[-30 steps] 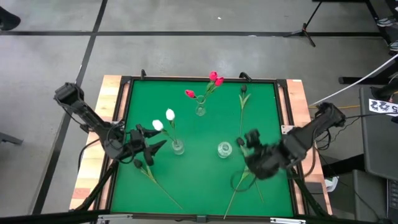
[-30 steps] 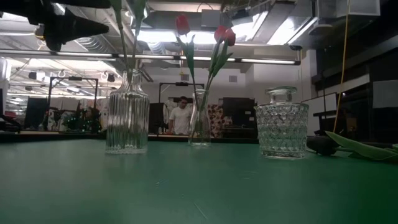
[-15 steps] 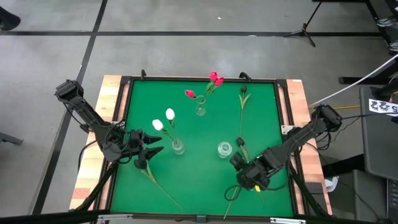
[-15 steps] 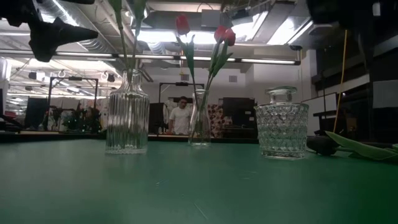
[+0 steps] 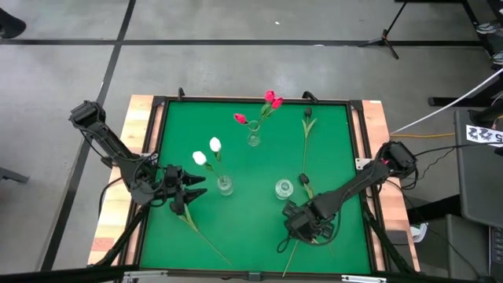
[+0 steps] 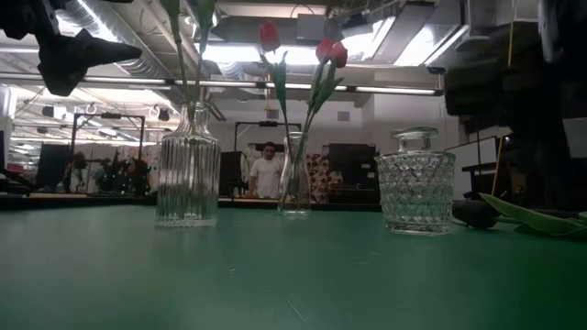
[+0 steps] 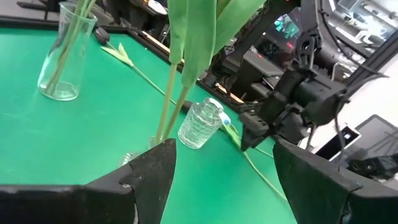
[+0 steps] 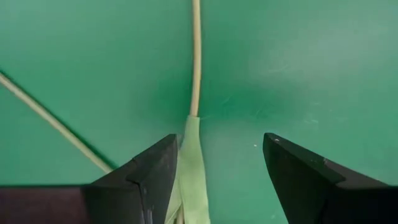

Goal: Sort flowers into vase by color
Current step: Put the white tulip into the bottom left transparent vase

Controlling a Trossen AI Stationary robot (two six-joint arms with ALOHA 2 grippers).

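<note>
A ribbed vase [image 5: 225, 185] holds two white tulips [image 5: 207, 151]. A slim vase [image 5: 253, 140] holds three red tulips [image 5: 267, 102]. The faceted stout vase [image 5: 284, 189] holds nothing. Dark tulips lie flat on the mat: one at the far right [image 5: 306, 134], one near the stout vase [image 5: 305, 182], one at the near left [image 5: 174, 207]. My left gripper [image 5: 191, 189] is open, raised beside the ribbed vase. My right gripper [image 8: 217, 149] is open, pointing down, its fingers on either side of a pale stem and leaf [image 8: 194, 93] on the mat.
A second stem [image 8: 50, 118] runs slantwise close to the right gripper. Long stems [image 5: 208, 244] reach toward the near edge. A raised black frame [image 5: 357, 149] borders the green mat. Behind the table a person [image 6: 268, 172] stands far off in the room.
My right gripper has moved toward the near edge and a little left, coming down from beside the stout vase onto the stems lying on the mat. My left gripper has shifted slightly toward the near edge. Vases and flowers have kept still.
</note>
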